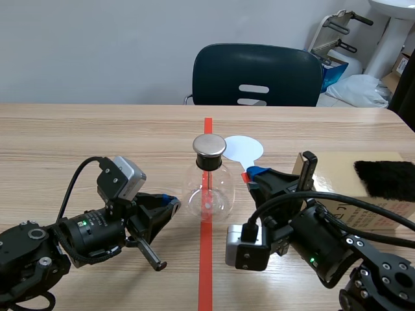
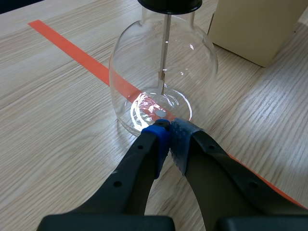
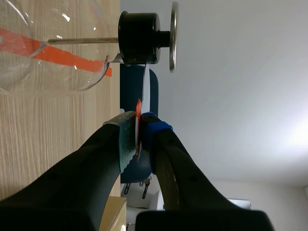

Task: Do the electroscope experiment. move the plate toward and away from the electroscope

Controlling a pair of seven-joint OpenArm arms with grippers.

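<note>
The electroscope [image 1: 209, 183] is a clear glass flask with a black stopper and a flat metal disc [image 1: 209, 145] on top, standing on the orange tape line. A white round plate [image 1: 244, 148] hangs just right of the metal disc. My right gripper [image 1: 255, 173] is shut on the plate's orange handle. In the right wrist view the plate [image 3: 145, 89] shows edge-on ahead of the right gripper [image 3: 138, 124], close to the stopper [image 3: 139, 37]. My left gripper [image 1: 170, 201] is shut on nothing, and its tips [image 2: 168, 132] rest low by the flask [image 2: 163, 72] base.
A cardboard box [image 1: 389, 201] with a black furry cloth [image 1: 386, 178] on it stands at the right. The same box [image 2: 255, 29] shows beyond the flask in the left wrist view. A dark chair [image 1: 256, 74] stands behind the table's far edge.
</note>
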